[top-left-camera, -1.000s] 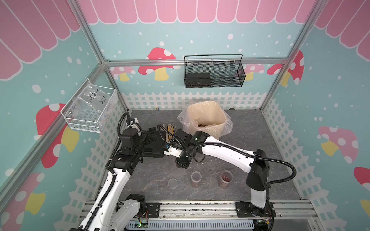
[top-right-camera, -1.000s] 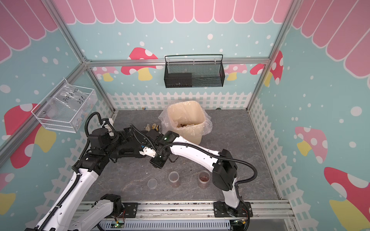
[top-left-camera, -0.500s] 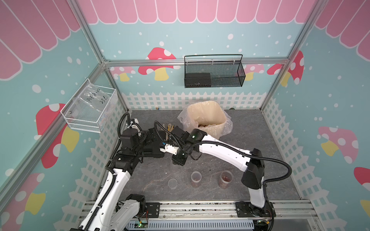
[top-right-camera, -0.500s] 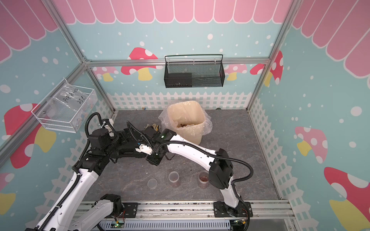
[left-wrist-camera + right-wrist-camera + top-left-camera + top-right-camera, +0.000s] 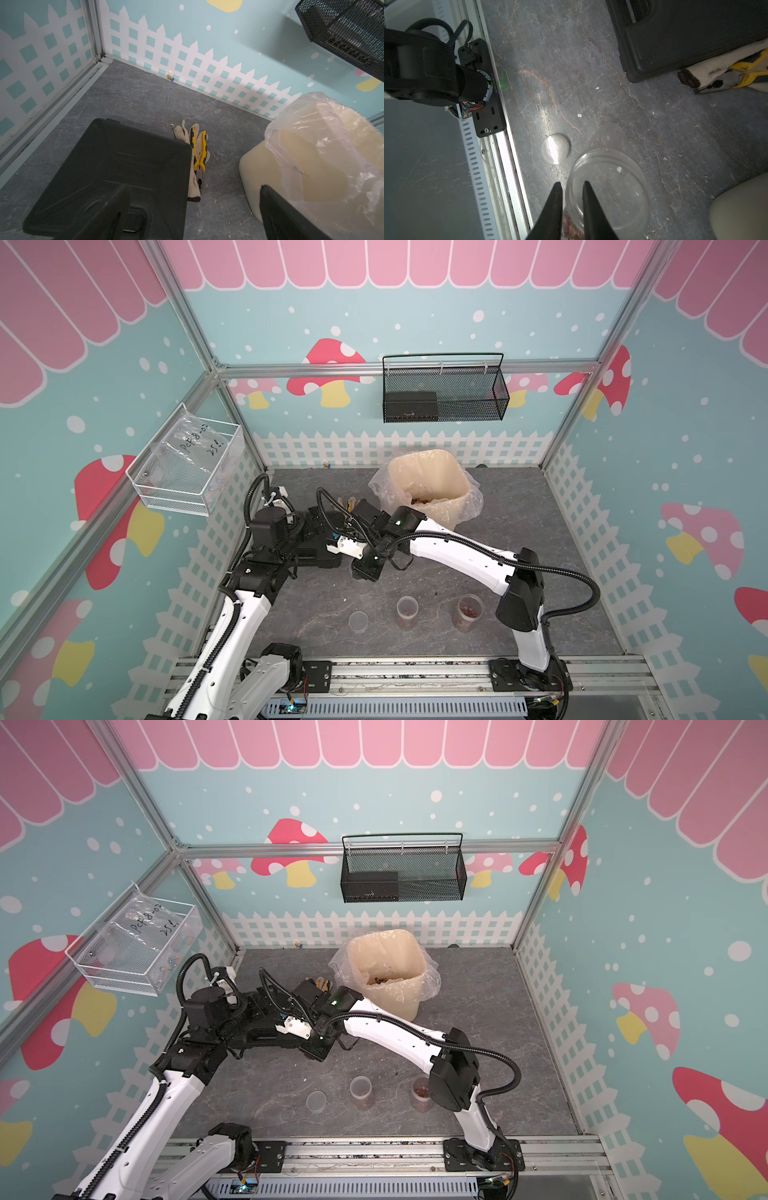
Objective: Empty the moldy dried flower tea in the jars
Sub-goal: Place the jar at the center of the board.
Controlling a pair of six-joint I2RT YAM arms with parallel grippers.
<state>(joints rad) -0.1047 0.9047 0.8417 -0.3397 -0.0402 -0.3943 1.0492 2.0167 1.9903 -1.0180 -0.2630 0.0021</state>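
In the right wrist view my right gripper [image 5: 572, 184] is shut on the rim of a clear jar [image 5: 610, 187], one finger inside and one outside. That jar holds only a few crumbs. In a top view the gripper [image 5: 365, 570] hangs left of centre, behind the front row, and hides the jar. Two more jars stand near the front edge, the middle jar [image 5: 407, 611] and the right jar [image 5: 468, 611], both with reddish-brown tea [image 5: 468, 609]. A flat round lid [image 5: 358, 620] lies left of them. My left gripper [image 5: 197, 218] is wide open and holds nothing.
A cream bin [image 5: 457, 489] with a clear liner stands at the back with tea bits [image 5: 422, 501] inside. A black case [image 5: 116, 166] lies under the left gripper, with a glove and yellow pliers [image 5: 199, 153] beside it. A black mesh basket [image 5: 442, 393] hangs on the back wall.
The right arm has carried its gripper and jar a little to the left and back from the front row. The left arm has stayed where it was.
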